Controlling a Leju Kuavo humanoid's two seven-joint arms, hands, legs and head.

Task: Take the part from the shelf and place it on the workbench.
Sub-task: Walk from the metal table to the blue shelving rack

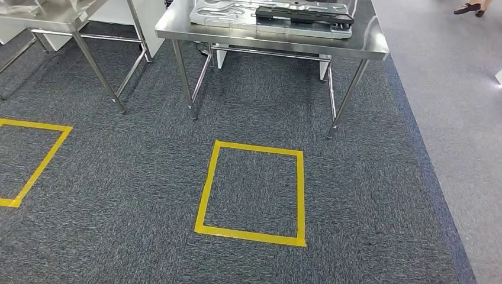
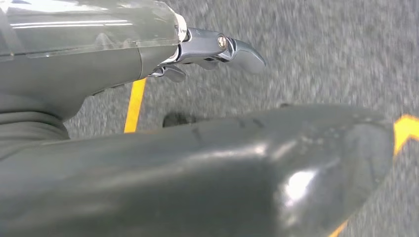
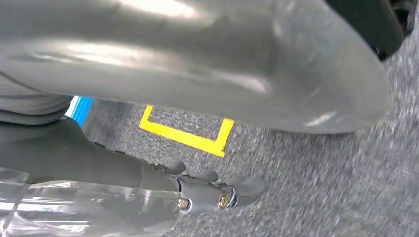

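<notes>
**Empty-handed on the approach — the risks lie ahead**

Nearest, both arms hang at the robot's sides over the grey carpet (image 1: 118, 195). In the left wrist view the left hand (image 2: 207, 52) holds nothing; its fingers are loosely extended with a slight curl, clear of the floor. In the right wrist view the right hand (image 3: 207, 190) is likewise empty, fingers lying apart and half-bent. Neither has hold of a part.

A little farther on, the yellow tape square (image 1: 253, 194) lies directly ahead on the carpet, with a second tape outline (image 1: 35, 160) off to the left. If the square is the standing mark, stopping short of it or skewed to it would likely leave the table beyond reach, or the arms badly angled.

Beyond that stands the steel table (image 1: 367, 44), its legs just past the square; a step too long could bump the legs or the front edge. On it sits a pale moulded tray (image 1: 237, 18) with a long black part (image 1: 305, 15) lying across it — probably the task's thing, though I cannot tell whether this table is the shelf or the workbench. The part looks long and flat, so an off-centre grasp could let it tip or drag the tray.

Farthest, a person's shoe (image 1: 467, 8) shows on the lighter floor — a passer-by could cross the path.
</notes>
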